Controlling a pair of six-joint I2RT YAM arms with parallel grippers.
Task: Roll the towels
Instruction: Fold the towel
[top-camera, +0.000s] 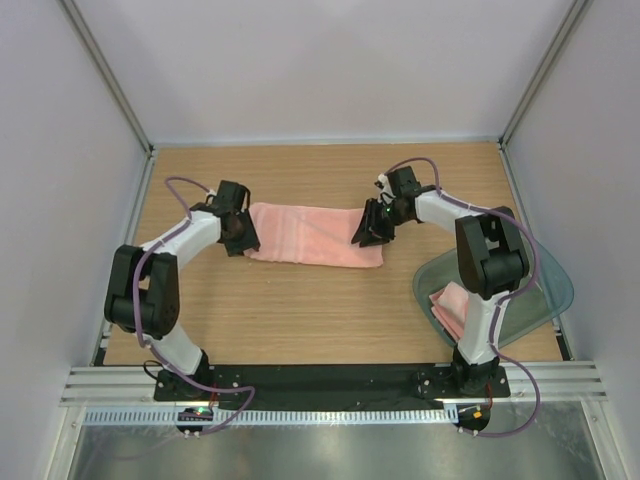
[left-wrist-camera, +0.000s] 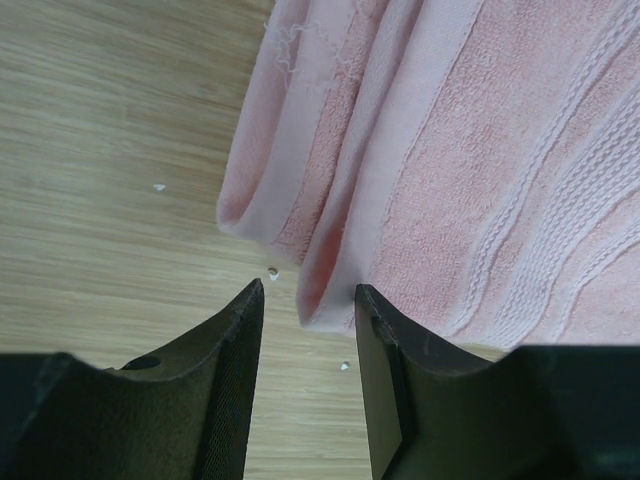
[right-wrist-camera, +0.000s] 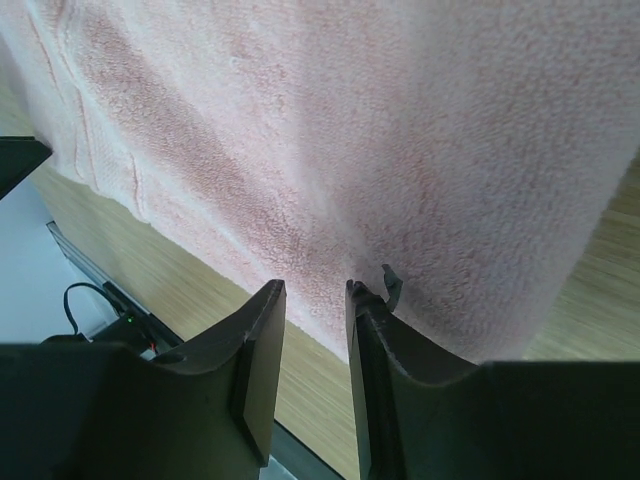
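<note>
The towel (left-wrist-camera: 480, 180) ahead of the left gripper (left-wrist-camera: 308, 288) is soft salmon-pink terry cloth with a fuzzy pile, raised woven ribs and a smoother flat hem. Before the right gripper (right-wrist-camera: 313, 287) the same cloth shows a fine matt nap. The fingers (left-wrist-camera: 225, 400) are matt black plastic, faintly grained. The table (left-wrist-camera: 100, 150) beneath them is smooth light wood grain with a dull sheen. Behind the right gripper, the tub (top-camera: 555, 290) is glossy translucent grey-green plastic and holds a second towel (top-camera: 452, 303) of like cloth.
</note>
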